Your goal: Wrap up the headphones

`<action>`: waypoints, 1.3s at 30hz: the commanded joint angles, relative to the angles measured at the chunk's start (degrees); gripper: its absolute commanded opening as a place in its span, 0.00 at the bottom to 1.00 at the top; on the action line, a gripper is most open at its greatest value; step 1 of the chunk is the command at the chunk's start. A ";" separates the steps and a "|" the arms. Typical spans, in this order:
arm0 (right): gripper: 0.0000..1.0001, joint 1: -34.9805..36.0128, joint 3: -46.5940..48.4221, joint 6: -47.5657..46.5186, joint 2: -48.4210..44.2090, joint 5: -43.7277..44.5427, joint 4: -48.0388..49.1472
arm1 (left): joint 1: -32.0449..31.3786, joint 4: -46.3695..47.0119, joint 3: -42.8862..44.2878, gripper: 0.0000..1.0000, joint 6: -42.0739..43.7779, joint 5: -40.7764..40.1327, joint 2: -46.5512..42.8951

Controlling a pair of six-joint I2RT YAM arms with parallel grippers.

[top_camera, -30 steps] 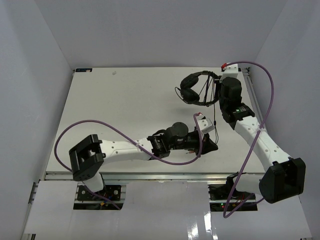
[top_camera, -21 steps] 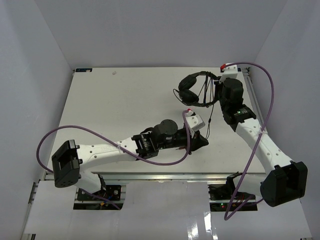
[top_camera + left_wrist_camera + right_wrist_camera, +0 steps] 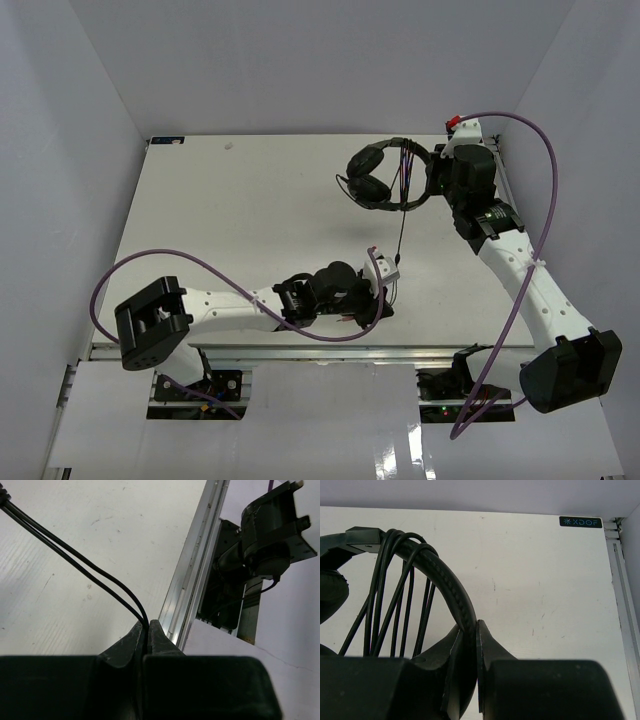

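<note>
Right gripper (image 3: 466, 635) is clamping the headphones (image 3: 372, 188) by the headband (image 3: 447, 582), with wraps bunching just left of its jaws. Left gripper (image 3: 148, 626) is pinching the doubled cord (image 3: 75, 560). Risk: overpulling is likely yanking the headband free, or the cord slipping out.

Right wrist view: the headband (image 3: 445, 587) passes between the right gripper (image 3: 469, 630) fingers and is lost behind them. Left of that gripper, an earcup (image 3: 330, 597) is cut by the frame edge, and the cord (image 3: 390, 542) loops vanish behind the gripper body. Left wrist view: the cord leaves the left gripper (image 3: 148, 627) and runs off the upper-left corner; its pinched stretch is hidden. From above, both grippers' fingertips reach out ahead of their wrists.
</note>
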 commanded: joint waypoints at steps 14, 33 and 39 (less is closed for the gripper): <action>0.08 -1.35 -6.88 -10.14 -2.33 8.97 18.33 | -1.17 -20.55 10.31 0.04 5.73 2.20 -10.58; 0.08 4.43 -18.27 -16.45 -6.29 12.01 22.52 | 2.01 -31.84 33.36 0.05 17.66 1.30 -5.24; 0.08 7.31 -20.68 -19.07 -8.36 13.00 23.35 | 6.36 -32.91 39.59 0.06 20.33 5.46 -1.31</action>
